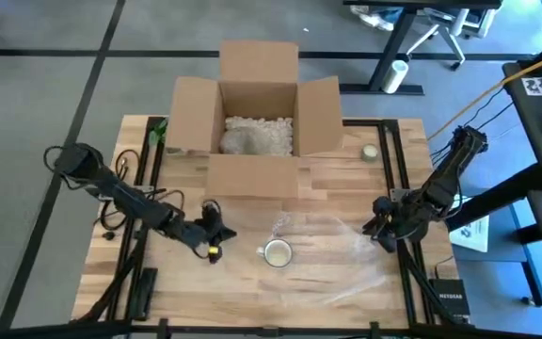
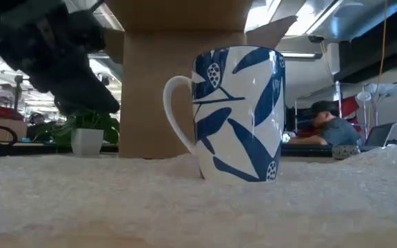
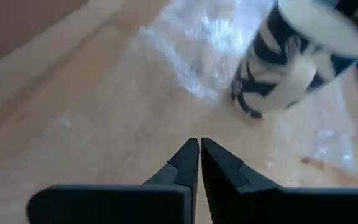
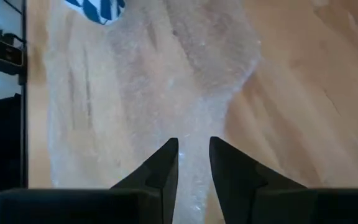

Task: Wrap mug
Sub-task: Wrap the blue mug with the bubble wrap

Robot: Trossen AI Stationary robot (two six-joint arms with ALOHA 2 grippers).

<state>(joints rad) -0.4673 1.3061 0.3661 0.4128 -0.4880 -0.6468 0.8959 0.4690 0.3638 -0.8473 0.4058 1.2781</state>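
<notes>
A white mug with blue leaves (image 2: 236, 114) stands upright on a clear sheet of bubble wrap (image 1: 332, 254) in the middle of the table, also seen as the mug (image 1: 277, 252) from above. Its handle (image 2: 174, 114) points toward my left gripper. My left gripper (image 1: 216, 235) hovers just left of the mug, its fingers shut (image 3: 199, 146) on nothing. My right gripper (image 1: 376, 229) stands over the wrap's right edge, with a narrow gap between its fingers (image 4: 193, 146). The wrap (image 4: 166, 74) lies flat below it.
An open cardboard box (image 1: 257, 122) with packing filler stands at the far middle. A small potted plant (image 1: 158, 132) sits at its left and a small round object (image 1: 370, 151) at its right. Black devices lie at the near corners (image 1: 146, 292) (image 1: 450, 297). A person (image 2: 329, 127) sits beyond the table.
</notes>
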